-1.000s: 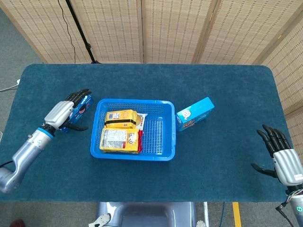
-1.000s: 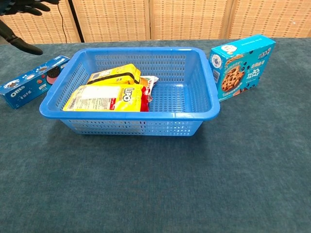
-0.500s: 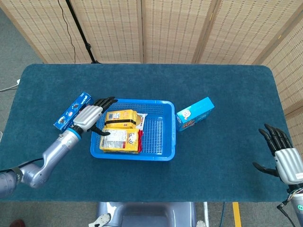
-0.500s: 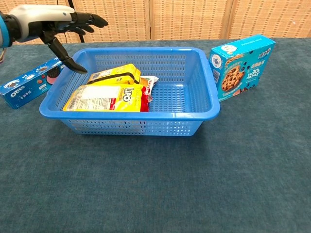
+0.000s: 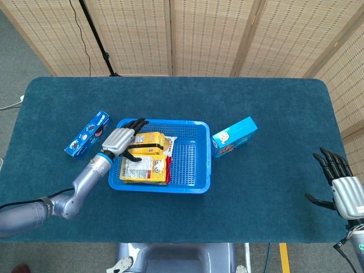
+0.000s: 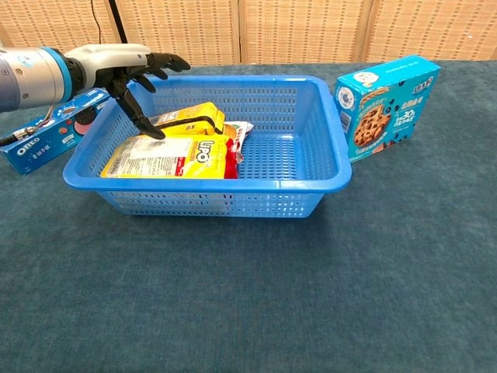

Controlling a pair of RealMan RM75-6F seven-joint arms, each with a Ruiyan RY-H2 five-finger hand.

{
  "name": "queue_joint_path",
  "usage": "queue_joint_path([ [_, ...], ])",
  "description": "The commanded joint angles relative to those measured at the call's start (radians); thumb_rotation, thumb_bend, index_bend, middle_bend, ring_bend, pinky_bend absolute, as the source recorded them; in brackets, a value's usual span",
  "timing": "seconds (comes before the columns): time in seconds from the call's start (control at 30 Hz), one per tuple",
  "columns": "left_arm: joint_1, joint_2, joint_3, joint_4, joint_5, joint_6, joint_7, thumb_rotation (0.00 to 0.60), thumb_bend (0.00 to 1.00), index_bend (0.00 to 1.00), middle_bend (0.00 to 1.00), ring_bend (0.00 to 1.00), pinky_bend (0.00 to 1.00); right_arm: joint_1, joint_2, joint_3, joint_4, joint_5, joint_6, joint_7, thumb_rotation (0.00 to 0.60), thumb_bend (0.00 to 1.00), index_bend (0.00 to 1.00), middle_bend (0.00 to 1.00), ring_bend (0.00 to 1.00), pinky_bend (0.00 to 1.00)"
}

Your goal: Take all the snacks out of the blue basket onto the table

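The blue basket (image 5: 193,162) (image 6: 311,148) sits mid-table and holds a yellow box (image 5: 149,141) (image 6: 190,120), a flat yellow packet (image 5: 142,169) (image 6: 167,157) and a red-and-white packet (image 5: 169,149) (image 6: 239,134) between them. My left hand (image 5: 121,138) (image 6: 124,66) hovers open over the basket's left end, fingers spread above the yellow snacks, holding nothing. A blue Oreo box (image 5: 87,133) (image 6: 46,134) lies on the table left of the basket. A blue cookie box (image 5: 234,136) (image 6: 387,105) stands at the basket's right. My right hand (image 5: 344,190) hovers open near the table's right front edge.
The dark blue cloth table (image 5: 267,187) has free room in front of and right of the basket. Woven screens (image 5: 205,34) stand behind the table, with a black stand pole (image 5: 96,37) at the back left.
My left hand swung right and now sits over the basket's left end. The right hand has barely moved.
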Motion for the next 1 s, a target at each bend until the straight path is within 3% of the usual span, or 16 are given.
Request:
queue_joint_path([
  [0.03,-0.009,-0.016,0.010,0.016,-0.013,-0.008,0.022,0.600,0.00,0.19,0.12,0.10,0.16,0.000,0.000,0.001,0.002,0.003,-0.002,0.002,0.600,0.00,0.00,0.00,0.00,0.06],
  [0.3,0.008,-0.029,0.002,0.001,0.025,0.069,0.040,0.600,0.00,0.21,0.14,0.10,0.17,-0.001,0.000,0.004,0.006,0.011,-0.004,0.012,0.600,0.00,0.00,0.00,0.00,0.06],
  [0.43,0.015,-0.022,0.008,-0.007,0.037,0.087,0.059,0.600,0.00,0.28,0.22,0.14,0.17,-0.001,0.000,0.003,0.008,0.010,-0.006,0.017,0.600,0.00,0.00,0.00,0.00,0.06],
  [0.6,0.034,-0.028,0.004,-0.023,0.066,0.128,0.050,0.600,0.00,0.27,0.22,0.14,0.18,0.000,0.001,0.004,0.010,0.010,-0.006,0.020,0.600,0.00,0.00,0.00,0.00,0.06],
  [1.0,-0.006,-0.095,-0.014,0.030,0.008,0.082,0.104,0.600,0.00,0.27,0.22,0.14,0.18,0.002,0.000,0.003,0.010,0.012,-0.015,0.021,0.600,0.00,0.00,0.00,0.00,0.06],
])
